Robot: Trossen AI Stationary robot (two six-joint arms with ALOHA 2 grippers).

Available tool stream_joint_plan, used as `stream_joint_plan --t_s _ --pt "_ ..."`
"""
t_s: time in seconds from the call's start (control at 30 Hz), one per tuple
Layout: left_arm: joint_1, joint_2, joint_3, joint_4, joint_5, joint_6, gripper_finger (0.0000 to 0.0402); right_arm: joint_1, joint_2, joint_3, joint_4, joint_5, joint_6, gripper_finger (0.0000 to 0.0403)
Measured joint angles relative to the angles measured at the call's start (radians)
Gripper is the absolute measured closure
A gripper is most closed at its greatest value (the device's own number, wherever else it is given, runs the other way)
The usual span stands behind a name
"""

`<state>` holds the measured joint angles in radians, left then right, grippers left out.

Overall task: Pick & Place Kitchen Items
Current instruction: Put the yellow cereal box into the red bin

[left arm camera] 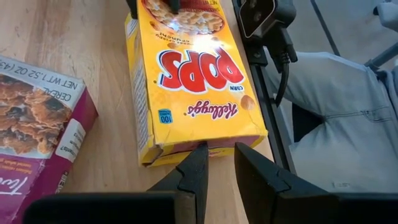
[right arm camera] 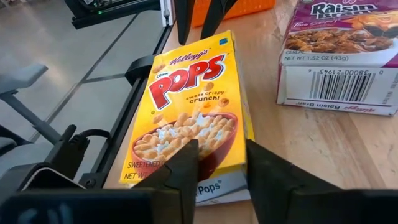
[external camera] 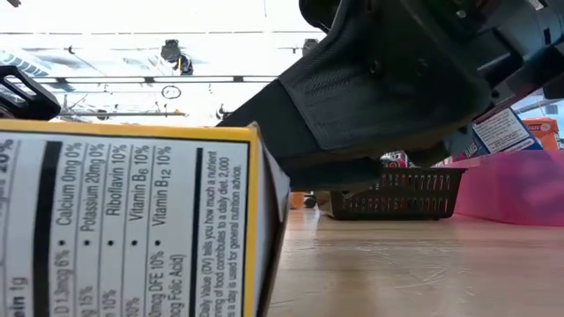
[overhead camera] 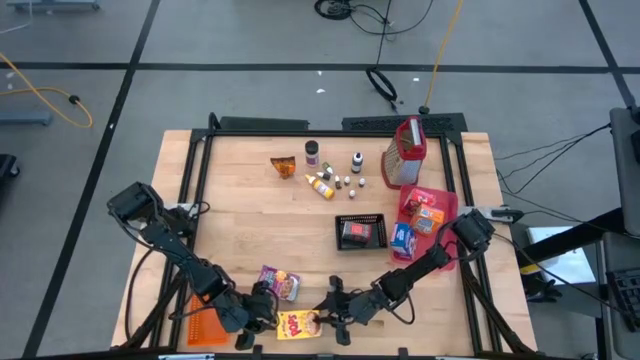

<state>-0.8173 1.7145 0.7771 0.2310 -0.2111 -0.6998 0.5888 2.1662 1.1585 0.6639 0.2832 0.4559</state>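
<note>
A yellow Corn Pops box (overhead camera: pixel 298 325) lies flat by the table's near edge, face up (left arm camera: pixel 193 81) (right arm camera: pixel 193 106). Its side panel fills the lower left of the low view (external camera: pixel 123 220). My left gripper (overhead camera: pixel 262 318) (left arm camera: pixel 219 152) is at the box's top end, open by a narrow gap. My right gripper (overhead camera: pixel 333 318) (right arm camera: pixel 219 152) is open over the box's bottom end, opposite the left one. A purple Raisin Bran box (overhead camera: pixel 280 283) (left arm camera: pixel 37 124) (right arm camera: pixel 339 56) lies flat just beyond, untouched. My left gripper slants down at the top end flap (left arm camera: pixel 186 151) of the Corn Pops box, one fingertip (left arm camera: pixel 200 155) right at that edge; I cannot tell whether it touches. My right gripper slants down over the bottom end (right arm camera: pixel 217 180); its fingers hide that end, and I cannot tell whether they touch.
The table's black near-edge rail (right arm camera: pixel 134 81) runs beside the yellow box. An orange crate (overhead camera: pixel 205 325) sits by the left arm. Farther off are a black mesh basket (overhead camera: pixel 361 231) (external camera: pixel 401 192), a pink tray of boxes (overhead camera: pixel 428 215), small bottles (overhead camera: pixel 335 180), and a person's jeans leg (left arm camera: pixel 336 106).
</note>
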Motion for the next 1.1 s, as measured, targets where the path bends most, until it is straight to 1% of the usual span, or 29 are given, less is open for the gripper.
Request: stream_joint_plan --t_s 0.13,0.37,0.5,0.6,0.7,0.8,1.0,1.1 --pt "0.0 0.0 0.0 0.01 0.001 0.013 0.0321 0.0 0.0 -0.001 0.021 0.0 -0.029 0.0306" --pt "0.0 0.0 0.0 0.009 0.0 0.014 0.0321 0.001 -0.008 -0.002 0.024 -0.015 -0.033 0.0313" --pt "0.0 0.0 0.0 0.01 -0.001 0.017 0.0321 0.006 -0.058 -0.002 -0.013 -0.037 -0.061 0.0334" --pt "0.001 0.0 0.0 0.01 -0.005 0.016 0.0321 0.02 -0.11 -0.002 -0.049 -0.021 -0.109 0.0357" --pt "0.001 0.0 0.0 0.014 -0.007 0.016 0.0321 0.039 -0.154 -0.002 -0.091 0.03 -0.152 0.0379" --pt "0.008 0.0 0.0 0.043 -0.006 0.023 0.0321 0.054 -0.207 -0.002 -0.137 0.075 -0.192 0.0388" --pt "0.033 -0.029 0.0 0.17 -0.004 0.119 0.0321 0.097 -0.338 -0.002 -0.312 0.281 -0.244 0.0387" --pt "0.042 -0.064 0.0 0.234 -0.014 0.174 0.0321 0.12 -0.403 -0.002 -0.338 0.376 -0.293 0.0387"
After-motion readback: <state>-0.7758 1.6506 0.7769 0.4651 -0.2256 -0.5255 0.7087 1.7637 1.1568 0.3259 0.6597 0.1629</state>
